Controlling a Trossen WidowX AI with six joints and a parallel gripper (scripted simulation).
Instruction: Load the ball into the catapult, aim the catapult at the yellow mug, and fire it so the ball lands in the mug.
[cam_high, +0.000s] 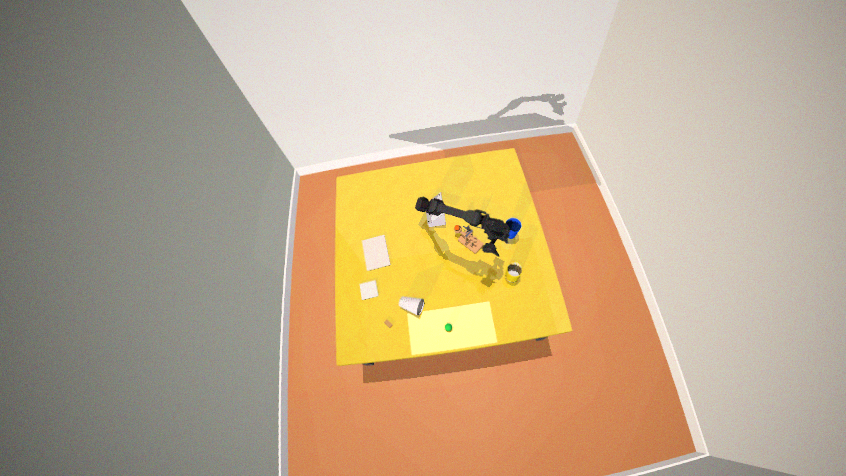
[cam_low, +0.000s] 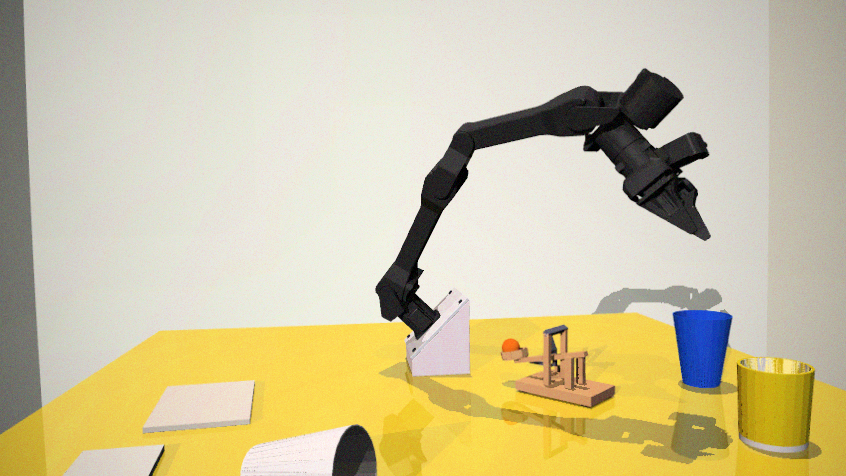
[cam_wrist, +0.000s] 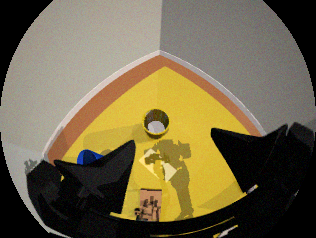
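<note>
The orange ball (cam_high: 457, 227) (cam_low: 510, 345) sits in the cup at the end of the catapult's throwing arm. The wooden catapult (cam_high: 472, 243) (cam_low: 564, 389) (cam_wrist: 150, 193) stands upright, its ball end toward the robot base and its other end roughly toward the yellow mug. The yellow mug (cam_high: 513, 275) (cam_low: 775, 405) (cam_wrist: 156, 122) stands upright beyond the catapult. My gripper (cam_low: 705, 234) (cam_wrist: 174, 138) is open and empty, high above the table on the mug side of the catapult, touching neither. The ball is hidden in the wrist view.
A blue cup (cam_high: 513, 226) (cam_low: 702, 349) (cam_wrist: 88, 157) stands near the yellow mug. A white cup (cam_high: 410, 305) (cam_low: 292, 454) lies on its side. Two pale tiles, a large one (cam_high: 375, 252) (cam_low: 201, 407) and a small one (cam_high: 368, 290) (cam_low: 118, 462), lie flat. A green ball (cam_high: 448, 327) rests on a pale rectangle (cam_high: 480, 326).
</note>
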